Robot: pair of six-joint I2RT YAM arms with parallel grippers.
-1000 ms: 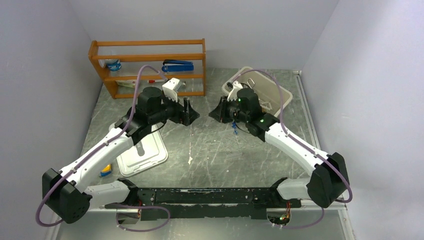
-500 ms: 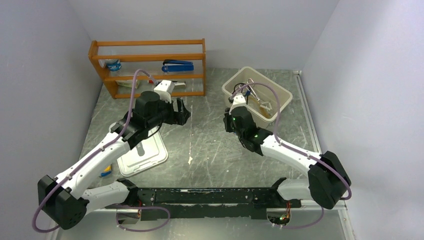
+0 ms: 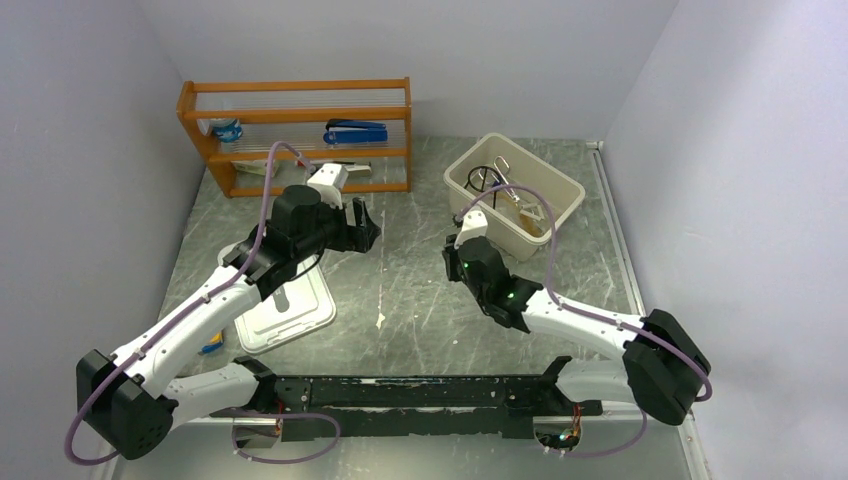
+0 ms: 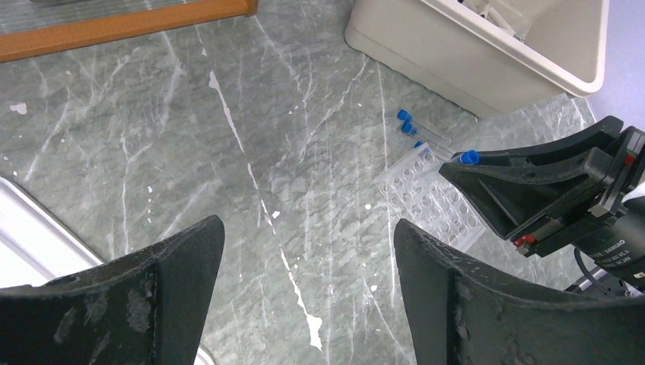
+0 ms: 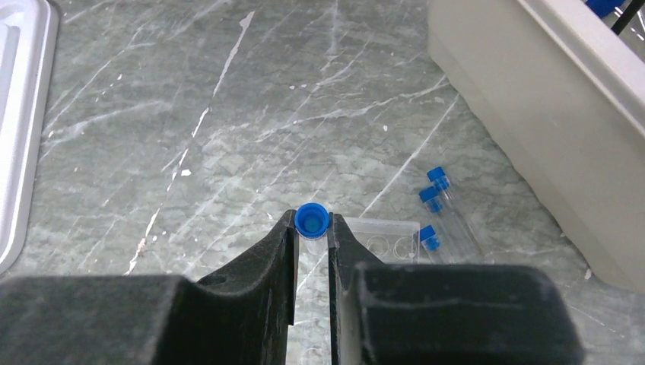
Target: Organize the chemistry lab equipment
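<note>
The right tool (image 5: 312, 242) is pinching a blue-capped clear tube (image 5: 312, 220) over the clear rack (image 5: 384, 237), which is lying on the worktop (image 5: 228, 114) near-left of the beige bin (image 5: 532, 129), three loose tubes (image 5: 445, 209) beside it. The left tool (image 4: 304, 251) is hovering wide open.

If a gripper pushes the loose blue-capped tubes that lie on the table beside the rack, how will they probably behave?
Being round and lying on their sides on the smooth table, the loose tubes will probably roll. They look small and thin-walled, so likely light and easily flicked away. Their wider caps may make them curve.
</note>
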